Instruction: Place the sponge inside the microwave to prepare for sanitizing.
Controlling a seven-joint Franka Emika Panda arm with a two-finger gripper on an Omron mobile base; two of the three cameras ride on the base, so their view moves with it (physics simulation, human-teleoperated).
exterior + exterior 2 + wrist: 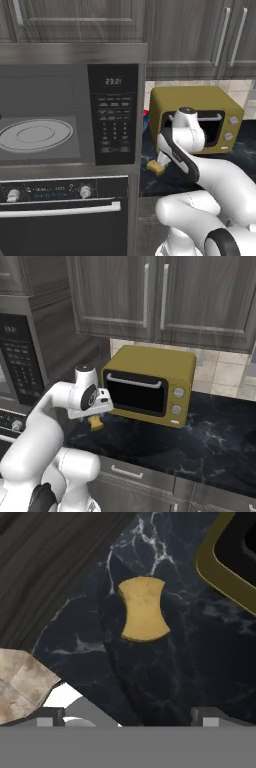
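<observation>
Dark grey wood-grain upper cabinets [150, 296] with slim steel bar handles are hanging over a black marble-veined countertop [210, 441]. Beige tiles [225, 373] are lining the wall behind it. An olive-yellow toaster oven [150, 386] is sitting on the counter, and a black oven [62, 215] with knobs is standing below, left.

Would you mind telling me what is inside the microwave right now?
The microwave stands open: a round turntable lies on its grey floor, with nothing on it. The left part of the cavity is cut off by the picture's edge.
</observation>
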